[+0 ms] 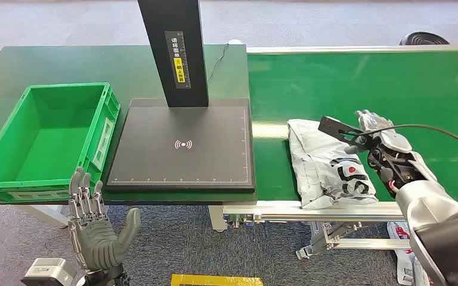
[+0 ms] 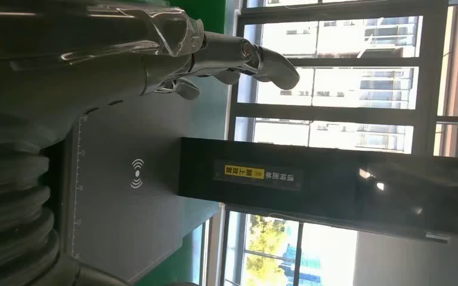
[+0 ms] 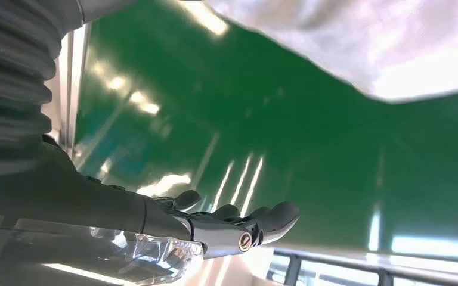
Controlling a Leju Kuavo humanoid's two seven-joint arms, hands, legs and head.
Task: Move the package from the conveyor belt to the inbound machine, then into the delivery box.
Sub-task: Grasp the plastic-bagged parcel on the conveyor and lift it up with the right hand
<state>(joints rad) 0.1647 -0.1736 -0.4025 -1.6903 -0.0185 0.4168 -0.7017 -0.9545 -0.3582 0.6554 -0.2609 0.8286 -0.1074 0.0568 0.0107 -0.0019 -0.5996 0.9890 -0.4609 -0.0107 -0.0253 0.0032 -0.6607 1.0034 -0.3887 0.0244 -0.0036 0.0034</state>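
I had the package (image 1: 328, 164), a crumpled white poly mailer with dark print, lying on the green conveyor belt (image 1: 364, 83) at its near-left corner, close to the belt's front rail and just beside the seam where the belt meets the bench (image 1: 48, 62). Its long axis ran from the far side of the belt toward the front rail, roughly square to the belt's run.

My right hand (image 1: 381, 146) hung over the belt just beside the package's outer long edge, so the package lay inboard of it, toward the inbound machine (image 1: 182, 146). The fingers (image 3: 238, 223) were stretched out and apart, holding nothing; the right wrist view showed bare belt between them and the white plastic, so I judged no contact yet.

My left hand (image 1: 98, 229) sat low in front of the bench's near edge, below the near-right corner of the green delivery box (image 1: 12, 185), its fingers spread and empty, well apart from the package.

I judged the right hand clearly the nearer 1, and the grasp would need to come sideways across the package's short axis before carrying it left over the seam onto the machine's black plate.
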